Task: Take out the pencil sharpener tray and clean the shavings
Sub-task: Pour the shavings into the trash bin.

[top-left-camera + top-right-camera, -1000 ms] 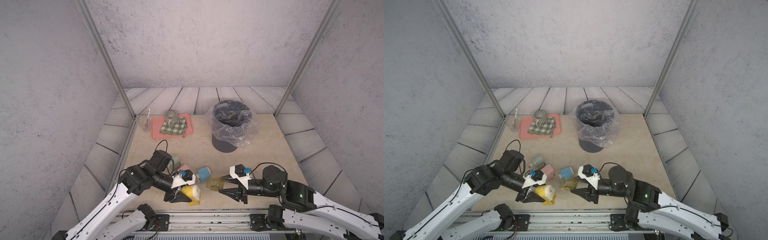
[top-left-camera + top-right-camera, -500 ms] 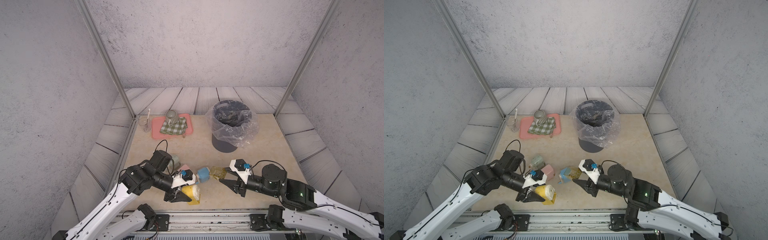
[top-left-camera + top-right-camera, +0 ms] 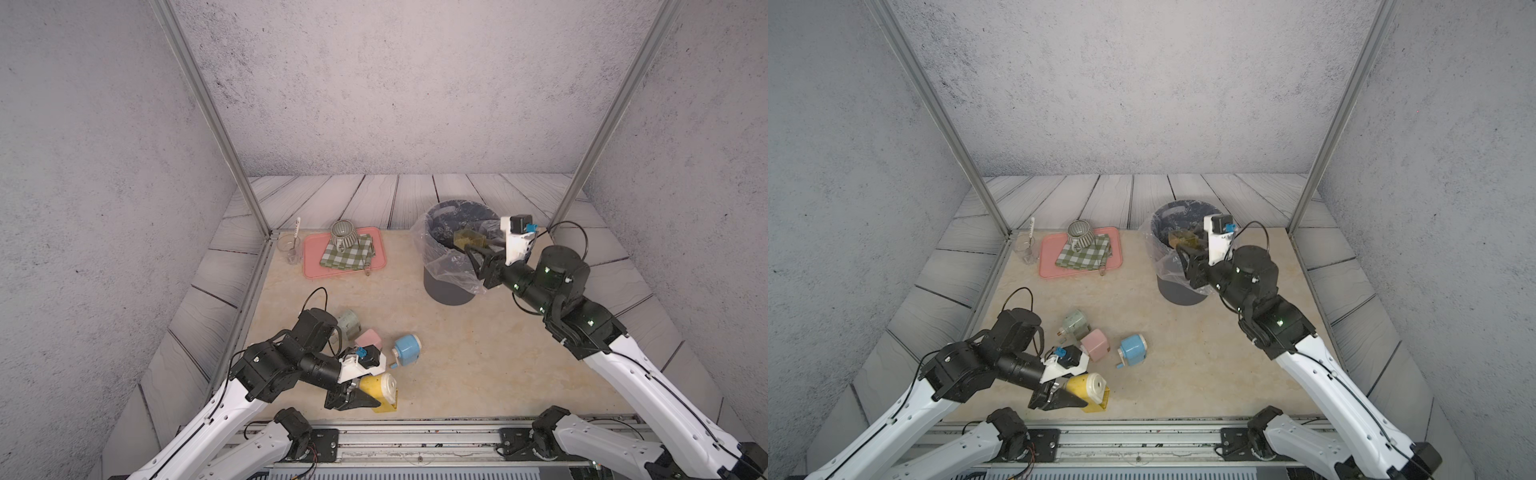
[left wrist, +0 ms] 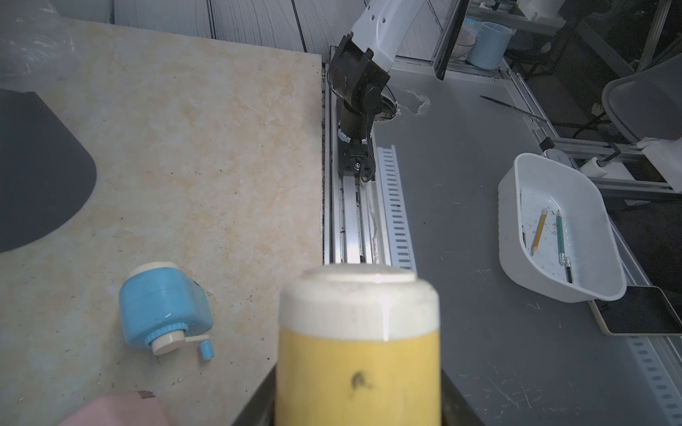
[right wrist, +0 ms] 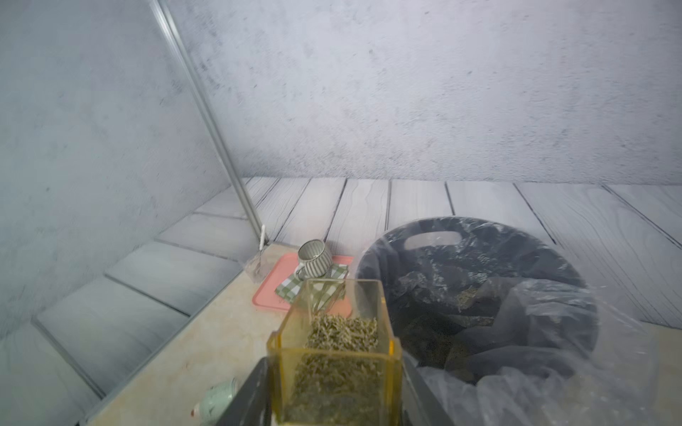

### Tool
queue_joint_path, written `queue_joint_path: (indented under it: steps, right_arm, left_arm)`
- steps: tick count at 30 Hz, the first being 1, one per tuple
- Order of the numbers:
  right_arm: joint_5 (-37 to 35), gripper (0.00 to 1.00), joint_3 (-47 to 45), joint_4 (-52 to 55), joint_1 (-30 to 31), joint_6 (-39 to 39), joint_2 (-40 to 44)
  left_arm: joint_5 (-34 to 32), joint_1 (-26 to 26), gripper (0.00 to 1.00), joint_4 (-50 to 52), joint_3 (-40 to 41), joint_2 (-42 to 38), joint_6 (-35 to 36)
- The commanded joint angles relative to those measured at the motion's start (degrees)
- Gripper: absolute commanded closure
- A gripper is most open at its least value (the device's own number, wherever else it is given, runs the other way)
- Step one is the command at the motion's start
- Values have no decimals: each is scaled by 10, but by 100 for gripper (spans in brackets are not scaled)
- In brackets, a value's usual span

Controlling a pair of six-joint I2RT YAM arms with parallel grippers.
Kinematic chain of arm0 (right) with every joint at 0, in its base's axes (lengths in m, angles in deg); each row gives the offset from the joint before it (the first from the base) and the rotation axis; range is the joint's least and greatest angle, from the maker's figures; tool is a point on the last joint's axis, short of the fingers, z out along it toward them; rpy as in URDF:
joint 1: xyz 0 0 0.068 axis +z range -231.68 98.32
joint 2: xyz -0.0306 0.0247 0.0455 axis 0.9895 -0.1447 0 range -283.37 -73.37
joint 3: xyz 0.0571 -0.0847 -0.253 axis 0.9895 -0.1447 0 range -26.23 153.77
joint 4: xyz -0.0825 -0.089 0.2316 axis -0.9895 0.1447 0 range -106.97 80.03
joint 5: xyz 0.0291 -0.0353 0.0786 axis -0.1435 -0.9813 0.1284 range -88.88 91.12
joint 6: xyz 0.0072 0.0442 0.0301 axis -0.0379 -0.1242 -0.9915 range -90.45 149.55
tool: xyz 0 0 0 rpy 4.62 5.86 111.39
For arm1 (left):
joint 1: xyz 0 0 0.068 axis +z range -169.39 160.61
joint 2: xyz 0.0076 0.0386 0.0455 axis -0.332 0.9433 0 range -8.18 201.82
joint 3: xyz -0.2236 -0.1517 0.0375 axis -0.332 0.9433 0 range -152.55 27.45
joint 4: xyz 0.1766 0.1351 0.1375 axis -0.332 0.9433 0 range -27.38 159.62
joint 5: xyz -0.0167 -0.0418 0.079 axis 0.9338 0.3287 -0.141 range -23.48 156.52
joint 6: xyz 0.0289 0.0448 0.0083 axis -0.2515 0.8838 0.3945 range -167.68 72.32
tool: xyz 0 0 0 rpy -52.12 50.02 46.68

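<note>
My right end effector grips the tray of shavings near the bin; my left end effector squeezes the yellow sharpener.

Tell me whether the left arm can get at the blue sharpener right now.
Probably not yet. The blue sharpener lies close by with open table between, but the left gripper is shut on the yellow sharpener, so it would have to let go first.

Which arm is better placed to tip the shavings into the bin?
Right. The right gripper holds the tray, full of shavings, at the bin. The left gripper is clamped on the yellow sharpener, far from the bin.
</note>
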Motion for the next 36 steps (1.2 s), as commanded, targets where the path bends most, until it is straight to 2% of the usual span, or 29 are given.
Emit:
queue_joint_path:
  steps: [1,5,10,16,24,29,36]
  right_arm:
    - [92,100,31,-39,-63,-154,-38]
    - [144,100,22,-98,-114,-308,-77]
    - [184,100,21,-117,-144,-430,-114]
    - [243,100,3,-196,-164,-619,-157]
    - [182,100,-93,-382,-165,-918,-163]
    - [136,100,-101,-346,-165,-989,-131]
    - [173,100,-73,-260,-165,-1083,-142]
  left_arm:
    - [11,1,100,-24,12,-11,-12]
    - [14,1,100,-30,24,-21,-18]
    - [9,1,100,-25,39,-43,-19]
    - [10,1,100,-22,60,-59,-24]
    - [3,1,100,-20,59,-68,-24]
    - [3,2,100,-27,56,-64,-28]
    - [9,1,100,-33,45,-43,-30]
